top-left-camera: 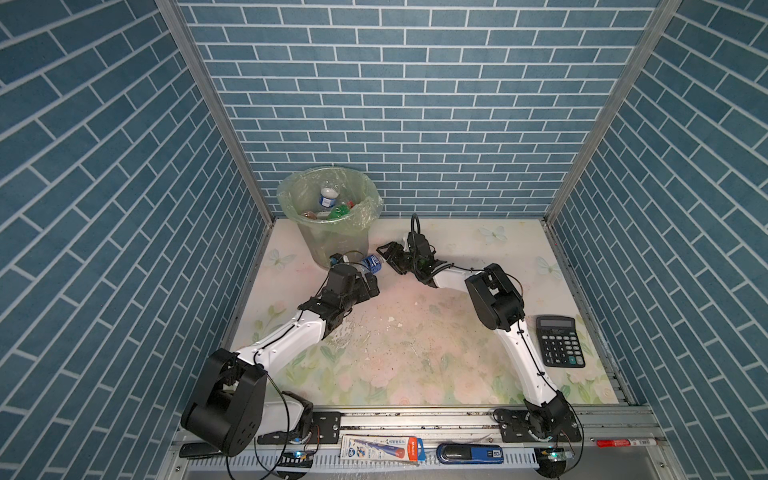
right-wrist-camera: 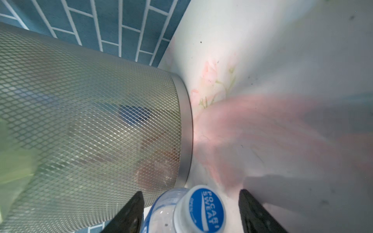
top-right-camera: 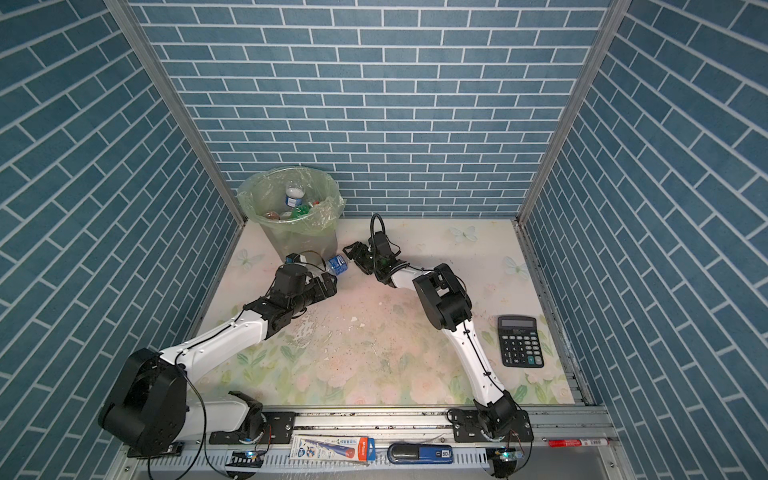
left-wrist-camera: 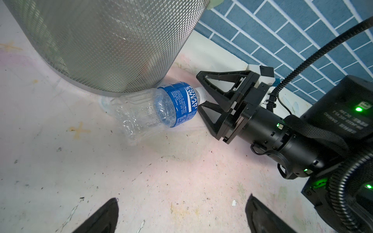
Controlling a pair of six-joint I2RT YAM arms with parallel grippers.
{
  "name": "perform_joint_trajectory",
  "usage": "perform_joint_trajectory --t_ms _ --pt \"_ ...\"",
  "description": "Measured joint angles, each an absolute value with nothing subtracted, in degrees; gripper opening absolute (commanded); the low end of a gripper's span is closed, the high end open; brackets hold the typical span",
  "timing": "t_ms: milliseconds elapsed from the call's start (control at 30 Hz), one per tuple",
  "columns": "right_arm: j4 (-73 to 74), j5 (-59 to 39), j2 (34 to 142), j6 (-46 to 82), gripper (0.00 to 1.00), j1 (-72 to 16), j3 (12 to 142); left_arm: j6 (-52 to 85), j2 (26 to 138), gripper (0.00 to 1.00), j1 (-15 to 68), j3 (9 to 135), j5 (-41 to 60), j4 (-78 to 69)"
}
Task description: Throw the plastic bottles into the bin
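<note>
Back in the left corner of the tabletop (top-left-camera: 415, 357) stands the bin (top-left-camera: 320, 243), already holding several bottles on its green liner, a blue-labelled one (top-left-camera: 328, 198) and a green one (top-left-camera: 341, 211) among them. Both arms reach toward its foot. My left arm (top-left-camera: 286, 336) hangs low just short of the bin, its jaws spread wide with nothing between them. My right arm (top-left-camera: 521, 357) reaches in from the other side, wrist laid nearly flat. The black calculator (top-left-camera: 560, 341) sits well apart near the right edge and is none of my business.

The only one I can find outside the bin is the stray bottle (left-wrist-camera: 161, 107). It is clear with a blue Pocari Sweat label and a somewhat crumpled body, and it lies on its side against the foot of the bin. Its cap (right-wrist-camera: 201, 209) points at the right arm, whose jaws stand spread either side of the neck. The right wrist view shows a gap on each side, so nothing is pinched yet.

I judge this to be the pick-up of the last bottle. Next I need to bring those jaws together squarely on the neck just under the cap, since a round neck could squirt out or roll along the bin. Then I lift high enough to clear the liner's rim before letting go.
</note>
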State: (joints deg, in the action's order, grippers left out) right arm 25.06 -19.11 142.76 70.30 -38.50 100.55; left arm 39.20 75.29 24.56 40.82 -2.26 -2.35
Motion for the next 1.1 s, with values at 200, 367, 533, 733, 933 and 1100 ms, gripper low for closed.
perform_joint_trajectory --t_ms 200,367,533,733,933,1100 --pt "24.75 -17.82 142.93 70.76 0.69 -39.7 100.9 39.18 74.81 0.99 24.53 40.8 -2.5 -2.24" --pt "24.84 -16.82 144.29 71.68 0.63 -40.51 102.74 39.13 74.17 0.99 24.49 39.57 -2.55 -2.17" --pt "24.91 -15.94 145.27 72.25 0.53 -40.51 103.55 39.16 73.8 0.99 24.49 38.81 -2.57 -1.69" --pt "24.84 -15.16 145.43 72.44 0.39 -40.51 103.55 39.16 72.51 0.99 24.49 38.65 -2.79 -1.1" --pt "28.36 -15.05 145.27 73.82 0.3 -40.07 101.01 39.48 72.29 0.99 24.49 38.59 -2.85 -0.71" --pt "32.71 -15.18 142.63 74.43 0.26 -39.38 94.87 40.34 72.75 0.99 24.51 38.54 -2.52 -0.73"
